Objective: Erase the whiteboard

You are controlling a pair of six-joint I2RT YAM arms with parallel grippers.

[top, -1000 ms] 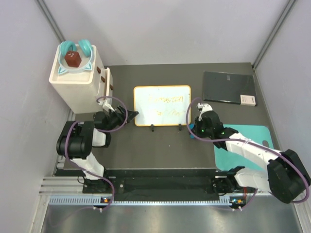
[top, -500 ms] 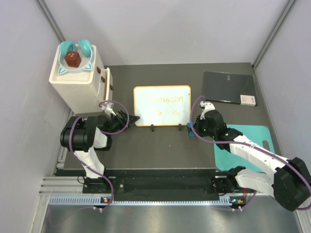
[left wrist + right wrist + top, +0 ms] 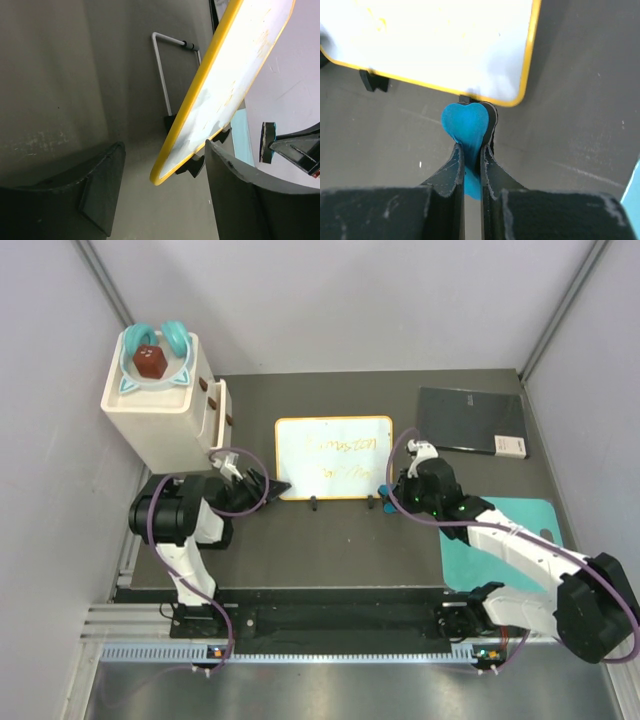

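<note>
Two unreadable yellow scribbles (image 3: 343, 445) mark the yellow-framed whiteboard (image 3: 334, 480); left gripper (image 3: 164, 148) wide, right gripper (image 3: 471, 150) pinching blue heart-shaped pad (image 3: 465, 122).

Seen from above, the yellow scribbles (image 3: 340, 445) on the whiteboard (image 3: 334, 480) are too faint and small for us to read. At the left wrist, the board's far end runs off the top edge. At the right wrist, the top and left edges cut it, and glare washes out its face. The blue heart-shaped piece (image 3: 467, 125) has its lower part hidden between the right gripper (image 3: 471, 149) fingers, and it covers most of a black foot (image 3: 465, 98). The label (image 3: 511, 445) on the dark slab (image 3: 465, 418) is too small to read.
</note>
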